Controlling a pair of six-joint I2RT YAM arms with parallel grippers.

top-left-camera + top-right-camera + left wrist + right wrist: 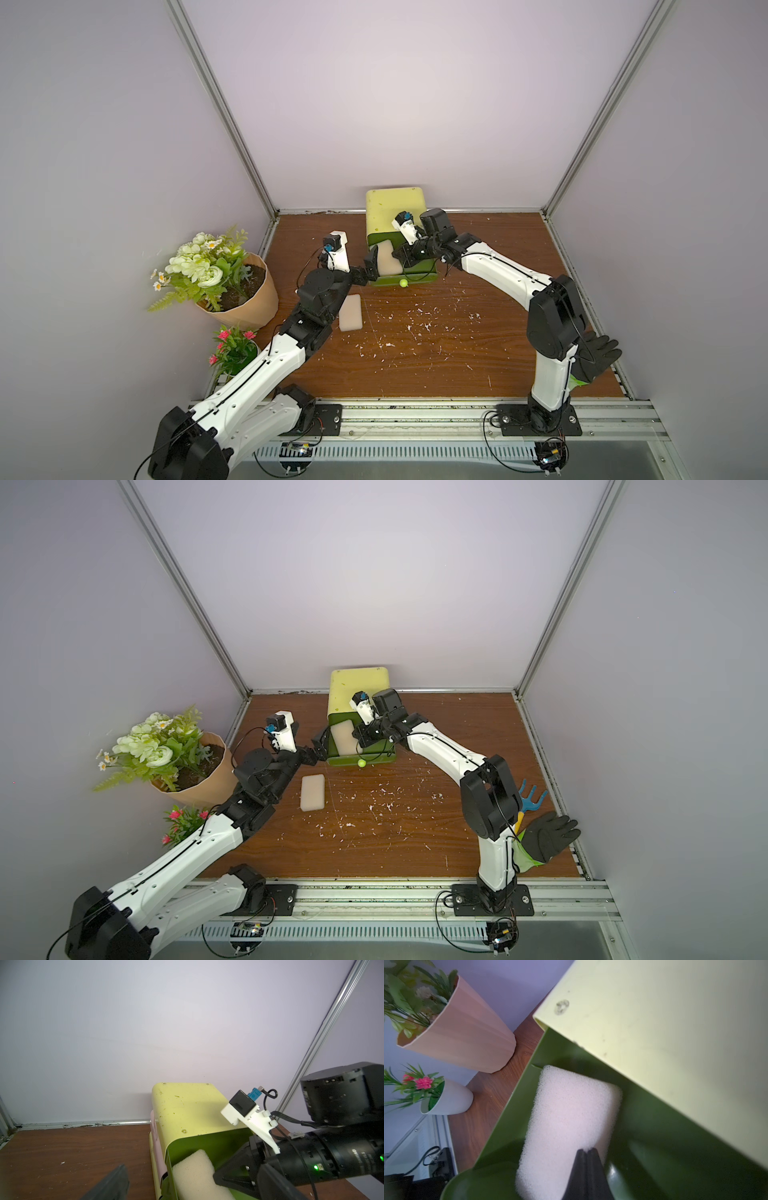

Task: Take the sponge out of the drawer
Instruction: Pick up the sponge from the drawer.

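we see the right gripper (587, 1152) down inside the green drawer (508, 1109). its two fingers are pressed together on a pinch of foam at the edge of the sponge (571, 1118), on the side away from the drawer's left wall. the sponge is in the drawer, and it is the only thing we can make out in there. it lies close along the left wall, with its long axis running from the drawer front back toward the pale yellow cabinet (664, 1032). we cannot tell whether it rests flat. the drawer stands pulled out of the cabinet, a small round knob (402, 283) on its front.

the right arm (498, 266) comes in from the right with its elbow raised, and its wrist tips down over the drawer.

the left gripper (370, 268) is held high at the drawer's left outer side, jaws spread wide and holding nothing. we cannot tell whether it touches the wall. the left arm (282, 353) stretches forward from the near left.

a second sponge (351, 311) lies flat on the table (436, 365), in front of the drawer and beside the left arm.
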